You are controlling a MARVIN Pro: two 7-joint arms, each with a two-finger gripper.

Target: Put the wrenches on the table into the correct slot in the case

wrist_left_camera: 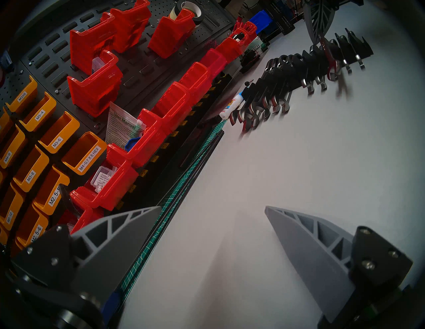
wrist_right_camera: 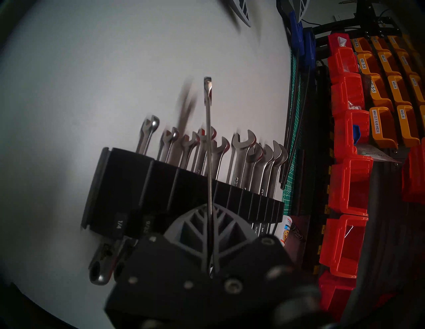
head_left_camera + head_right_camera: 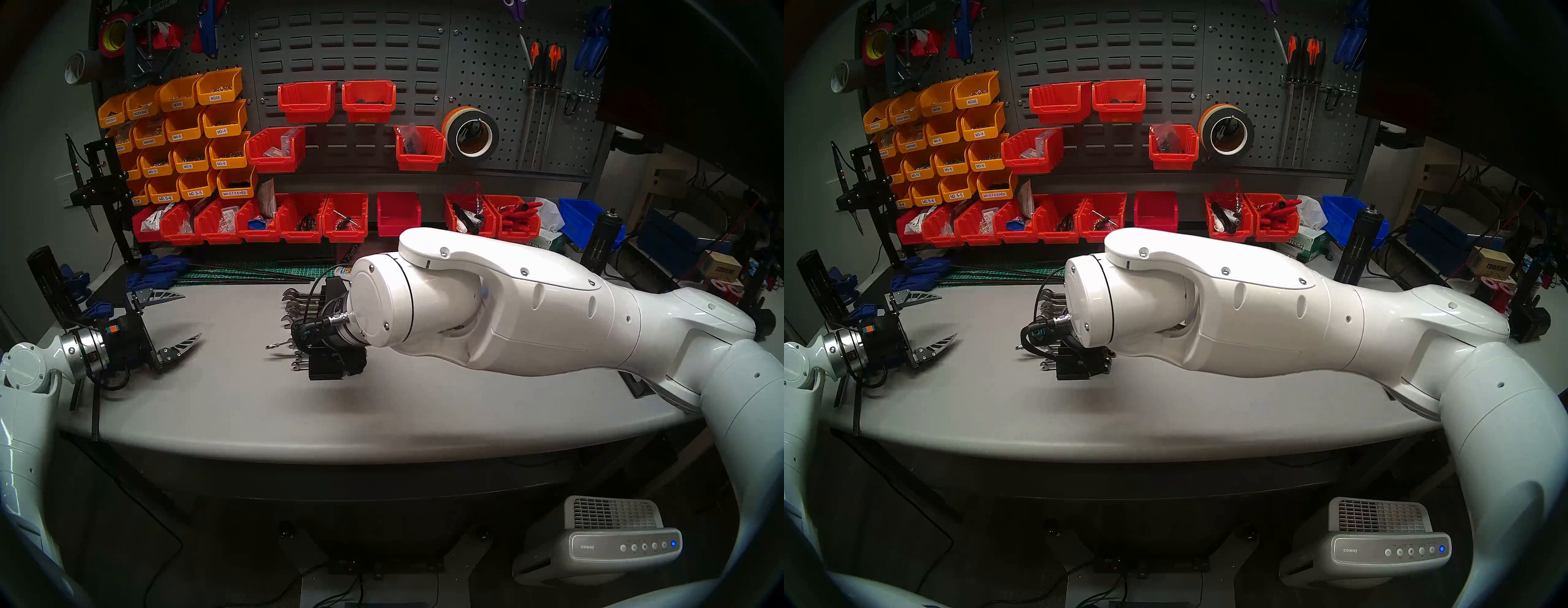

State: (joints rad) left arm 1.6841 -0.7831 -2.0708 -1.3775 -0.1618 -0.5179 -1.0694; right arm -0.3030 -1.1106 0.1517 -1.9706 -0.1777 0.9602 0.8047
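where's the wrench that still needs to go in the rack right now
In the right wrist view the wrench is clamped edge-on in the shut right gripper, held above the black rack near its smaller wrenches.

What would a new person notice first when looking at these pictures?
The big white right arm reaches across the middle of the table, and its end effector is shut on a thin wrench over the black rack. Behind, red bins and yellow bins fill the pegboard. The left end effector is open at the table's left.
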